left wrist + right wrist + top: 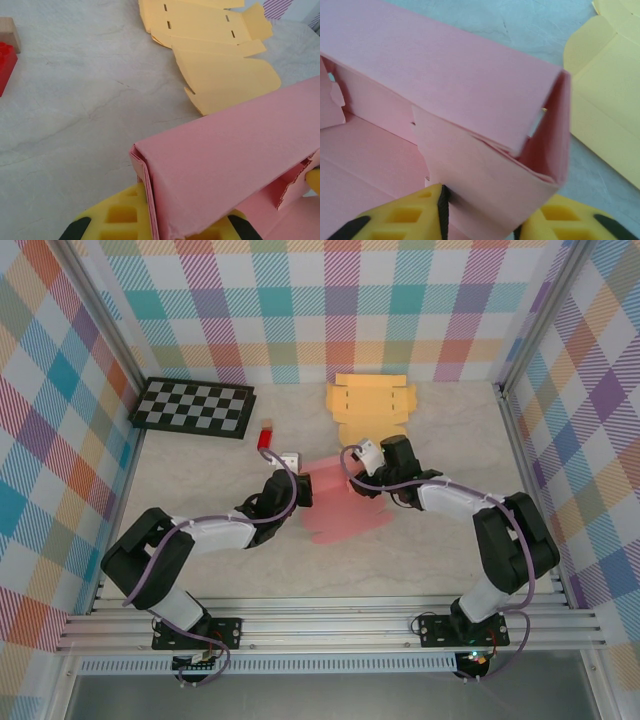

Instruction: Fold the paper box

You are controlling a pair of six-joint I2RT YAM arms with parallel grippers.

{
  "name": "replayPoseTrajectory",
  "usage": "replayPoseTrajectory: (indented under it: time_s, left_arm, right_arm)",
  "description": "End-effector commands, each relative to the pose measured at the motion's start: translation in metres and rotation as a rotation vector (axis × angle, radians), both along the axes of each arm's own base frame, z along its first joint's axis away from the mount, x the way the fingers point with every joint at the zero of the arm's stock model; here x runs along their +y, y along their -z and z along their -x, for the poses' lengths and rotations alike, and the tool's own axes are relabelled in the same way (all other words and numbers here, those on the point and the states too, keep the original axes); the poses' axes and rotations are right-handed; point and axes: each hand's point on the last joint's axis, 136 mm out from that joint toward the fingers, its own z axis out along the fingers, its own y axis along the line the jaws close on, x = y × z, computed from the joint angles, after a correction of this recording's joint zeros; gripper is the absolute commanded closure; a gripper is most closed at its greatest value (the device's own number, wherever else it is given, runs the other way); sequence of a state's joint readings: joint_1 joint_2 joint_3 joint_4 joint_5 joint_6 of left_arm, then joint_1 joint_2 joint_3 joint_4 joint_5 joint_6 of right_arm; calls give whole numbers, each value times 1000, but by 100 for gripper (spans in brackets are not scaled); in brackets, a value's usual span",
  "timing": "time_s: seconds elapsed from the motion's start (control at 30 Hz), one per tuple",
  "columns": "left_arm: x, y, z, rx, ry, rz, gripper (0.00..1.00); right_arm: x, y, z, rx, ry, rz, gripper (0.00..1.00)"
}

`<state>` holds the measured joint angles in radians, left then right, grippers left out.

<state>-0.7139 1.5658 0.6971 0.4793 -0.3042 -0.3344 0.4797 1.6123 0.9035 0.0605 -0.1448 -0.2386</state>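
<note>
We see the half-folded pink paper box [340, 502] lying in the middle of the bench [455, 445], just in front of a flat yellow cutout [370, 405], with an arm reaching in from each side. Our left claw [175, 225] is pinched together on the box's left end wall. The right claw [480, 220] straddles the opposite end with its pads apart, and we cannot tell whether it grips.

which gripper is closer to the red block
Left. The left gripper is shut on the pink box at its left end, a little right of the red block and nearer the robot; the right gripper is at the box's right end, farther off.
</note>
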Motion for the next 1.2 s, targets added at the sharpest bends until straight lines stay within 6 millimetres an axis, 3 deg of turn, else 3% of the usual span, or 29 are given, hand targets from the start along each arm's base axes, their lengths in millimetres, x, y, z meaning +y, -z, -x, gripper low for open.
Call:
replayPoseTrajectory:
  time_s: [0.0,0.03,0.1,0.47,0.8,1.0,1.17]
  left_arm:
    - [-52,-53,17,-59,209,173,100]
    - [-53,-53,16,-57,213,176,100]
    - [-56,-53,16,-52,223,183,100]
    - [-56,-61,22,-67,245,198,100]
    - [-68,-68,26,-79,312,248,100]
    - [-67,-70,26,-76,305,242,100]
    - [-44,-51,12,-16,157,126,100]
  right_arm:
    - [13,-38,-15,-125,-14,-89,69]
    - [13,-39,-17,-125,-8,-93,68]
    - [13,-36,-19,-123,1,-88,52]
    - [-5,-48,-13,-39,-67,-219,35]
    - [7,-62,15,42,-254,-297,35]
    - [4,-70,15,21,-245,-277,53]
    - [-4,-69,16,44,-194,-239,40]
